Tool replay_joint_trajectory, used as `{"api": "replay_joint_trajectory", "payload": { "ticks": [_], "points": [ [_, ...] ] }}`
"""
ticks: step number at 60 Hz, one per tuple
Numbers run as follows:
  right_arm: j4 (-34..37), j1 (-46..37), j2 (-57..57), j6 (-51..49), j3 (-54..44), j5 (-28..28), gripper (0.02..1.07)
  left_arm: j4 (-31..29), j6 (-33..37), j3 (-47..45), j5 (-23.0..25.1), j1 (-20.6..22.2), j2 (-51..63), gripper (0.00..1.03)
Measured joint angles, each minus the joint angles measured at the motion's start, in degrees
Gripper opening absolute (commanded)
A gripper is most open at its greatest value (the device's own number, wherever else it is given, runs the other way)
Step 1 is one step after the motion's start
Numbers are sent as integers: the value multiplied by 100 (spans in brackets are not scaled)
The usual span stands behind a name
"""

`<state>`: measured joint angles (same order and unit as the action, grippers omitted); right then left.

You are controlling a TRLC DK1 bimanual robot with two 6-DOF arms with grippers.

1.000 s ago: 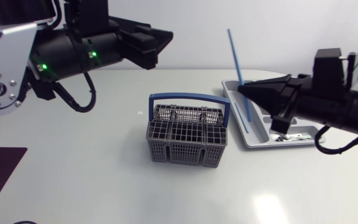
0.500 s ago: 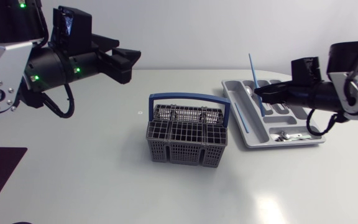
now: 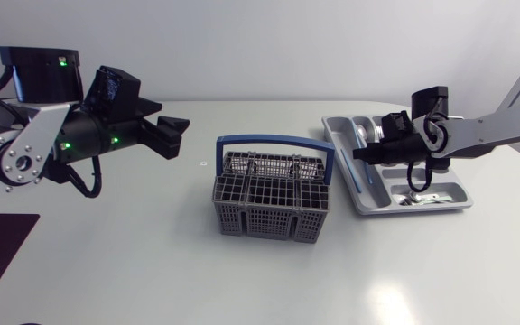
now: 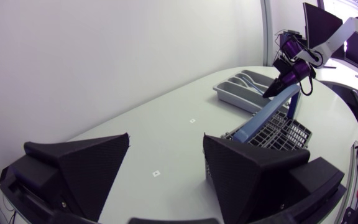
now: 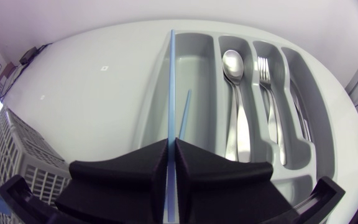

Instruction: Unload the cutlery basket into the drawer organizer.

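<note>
The basket stands in the middle of the desk, with its blue handle upright over it. The organizer lies beside it, on the side of the right arm, apart from the basket.

The right gripper is low over the organizer, at the end nearest to the basket. In the right wrist view this gripper is clenched on a thin blue stick. Both fingers press the stick from two sides. The stick points ahead along the long compartment at the basket side of the organizer, and its far end comes near the far wall. I cannot tell if it touches the bottom of the compartment. A second stick, also blue, lies in the same compartment, just beside the first. In the next compartment lies a spoon, and in the one after it a fork. In the head view a small shiny thing, perhaps one more piece of cutlery, lies in the cross compartment at the near end.

The left gripper hangs above the desk, well apart from the basket, and points toward it. Its fingers stand wide apart, released, with nothing between them.
</note>
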<state>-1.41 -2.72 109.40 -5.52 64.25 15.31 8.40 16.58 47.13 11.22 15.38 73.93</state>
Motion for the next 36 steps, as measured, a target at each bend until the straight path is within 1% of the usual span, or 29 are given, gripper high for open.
{"api": "replay_joint_trajectory", "payload": {
  "ticks": [3, 8, 16, 19, 21, 27, 36],
  "points": [
    [17, 4, 142, 0, 83, -107, 33, -4, 15, -33, 4, 0, 35, 100],
    [57, 13, 361, 0, 144, -243, 52, -90, 22, -55, 2, 0, 127, 100],
    [129, 48, 516, 0, 149, -315, 70, -127, 94, -103, 4, 0, 326, 100],
    [125, 79, 501, 0, 149, -319, 75, -129, 142, -138, 4, 2, 391, 100],
    [122, 81, 466, 0, 142, -321, 76, -136, 155, -153, 4, 7, 450, 100],
    [111, 81, 149, -4, -50, -321, 77, -149, 195, -157, 2, 7, 597, 100],
    [-7, 269, -914, -7, -748, -317, 77, -146, 299, -170, 4, 22, 750, 100]
  ]
}}
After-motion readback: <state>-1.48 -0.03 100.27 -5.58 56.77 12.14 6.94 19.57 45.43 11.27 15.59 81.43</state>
